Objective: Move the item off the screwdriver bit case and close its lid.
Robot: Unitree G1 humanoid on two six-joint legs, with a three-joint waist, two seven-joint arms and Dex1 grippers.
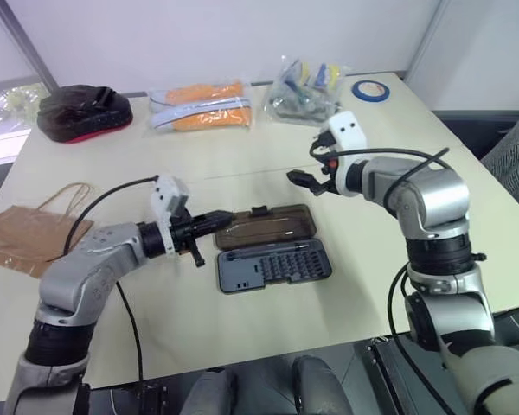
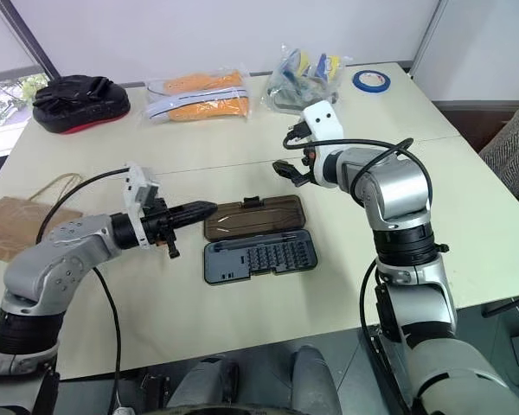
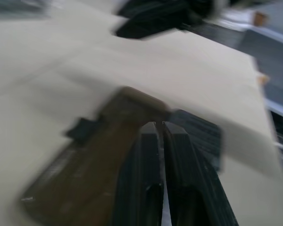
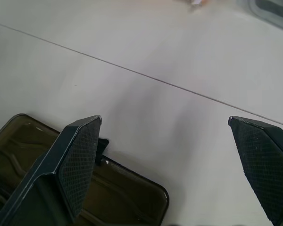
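Note:
The screwdriver bit case [image 1: 272, 266] lies open at the table's middle, its rows of bits showing. Its smoky-brown lid [image 1: 268, 225] is folded flat on the far side, latch tab pointing away. The item, a flat brown paper bag [image 1: 26, 233] with twine handles, rests on the table at the far left, apart from the case. My left gripper [image 1: 227, 217] is shut with nothing in it, its tips at the lid's left end [image 3: 94, 160]; I cannot tell whether they touch. My right gripper [image 1: 298, 179] hangs open above the table just beyond the lid's right half [image 4: 19, 141].
A black-and-red pouch [image 1: 82, 111] sits at the back left. Clear bags with orange contents [image 1: 199, 108] and another clear bag [image 1: 307, 86] lie along the back. A blue tape roll [image 1: 369, 89] is at the back right corner.

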